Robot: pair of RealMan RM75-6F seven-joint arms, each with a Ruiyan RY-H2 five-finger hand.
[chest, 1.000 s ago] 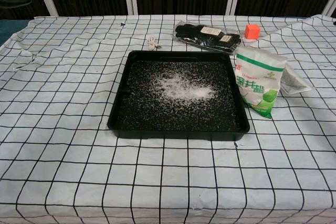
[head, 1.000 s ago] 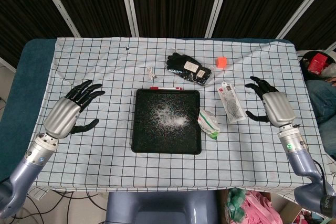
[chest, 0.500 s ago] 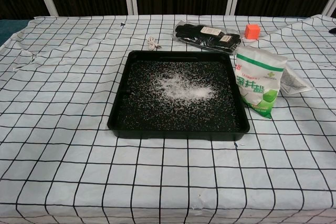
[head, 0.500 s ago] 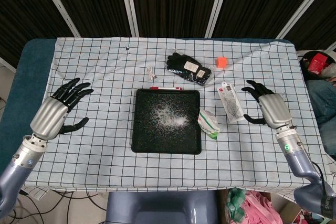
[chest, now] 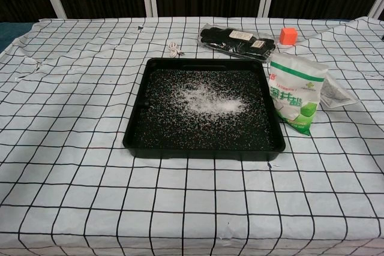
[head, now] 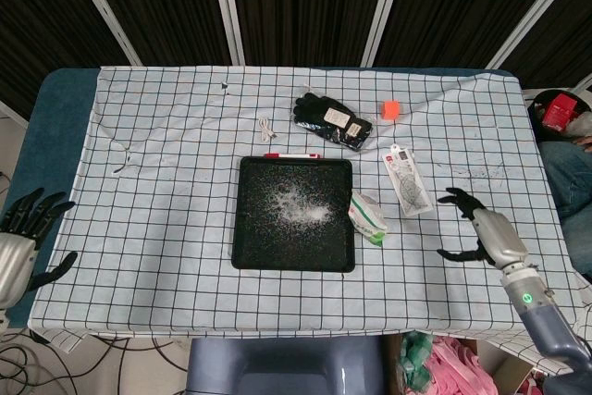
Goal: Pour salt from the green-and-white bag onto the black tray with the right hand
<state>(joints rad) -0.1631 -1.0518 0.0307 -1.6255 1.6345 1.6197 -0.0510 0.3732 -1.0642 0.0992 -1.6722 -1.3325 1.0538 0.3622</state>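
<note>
The silver right hand (head: 487, 237) hovers low at the table's near right edge, dark fingers spread and holding nothing; its arm runs out of the head view's corner. The chest view shows neither hand. Over at the far left edge, the left hand (head: 20, 242) is partly cut off, fingers fanned apart, empty. Just left of the right hand and a little beyond it stands the green-and-white plastic salt bag (chest: 294, 90), upright, its top crumpled, touching the right rim of the square black tray (chest: 136, 123). White salt (chest: 204, 101) lies scattered across the tray floor, thickest mid-tray. Beyond the bag, a flat clear packet (head: 407, 178) is half hidden.
</note>
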